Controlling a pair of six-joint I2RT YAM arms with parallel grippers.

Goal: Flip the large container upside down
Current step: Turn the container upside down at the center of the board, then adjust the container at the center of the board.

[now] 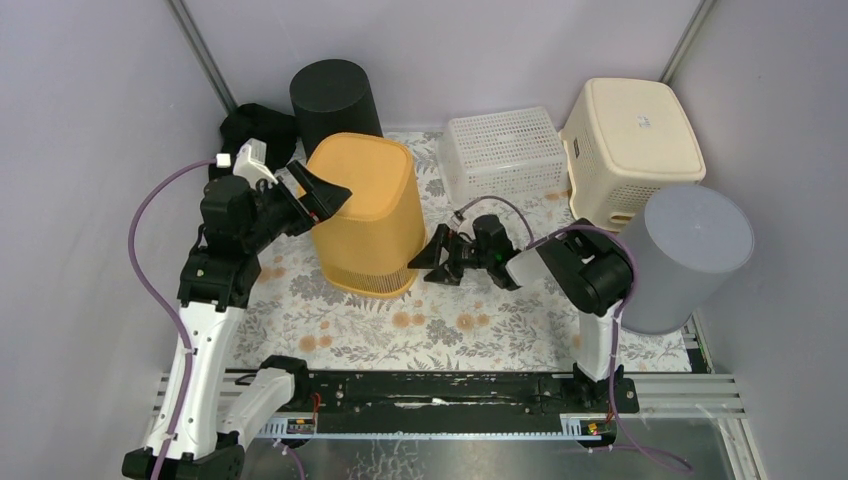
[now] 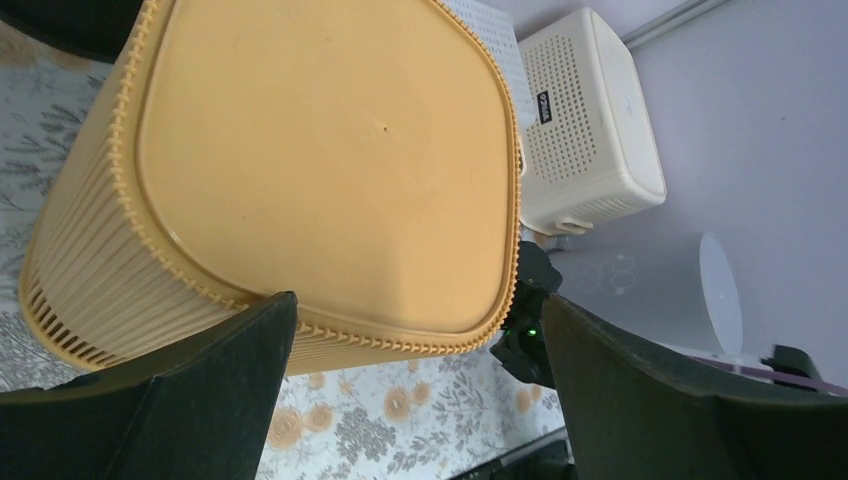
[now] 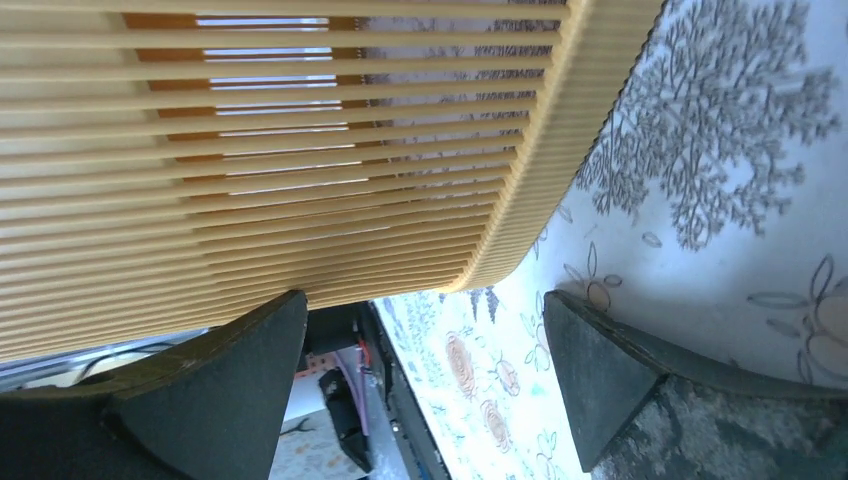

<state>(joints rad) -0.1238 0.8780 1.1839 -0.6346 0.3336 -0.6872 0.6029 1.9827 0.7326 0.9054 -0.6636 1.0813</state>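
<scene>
The large orange ribbed container [image 1: 365, 215] stands on the floral mat with its closed base facing up and its slotted rim down. My left gripper [image 1: 318, 200] is open at the left edge of that base; in the left wrist view the container [image 2: 330, 150] fills the frame above the spread jaws of that gripper [image 2: 417, 310], empty. My right gripper [image 1: 432, 262] is open low at the container's right side. In the right wrist view the slatted wall [image 3: 280, 150] sits just above the open gripper [image 3: 425, 300], and nothing is held.
A black round bin [image 1: 335, 95] and a black cloth [image 1: 255, 125] are at the back left. A white mesh basket [image 1: 503, 150], a cream basket [image 1: 630, 140] and a grey round bin [image 1: 690, 255] stand on the right. The floral mat [image 1: 430, 325] covers the table.
</scene>
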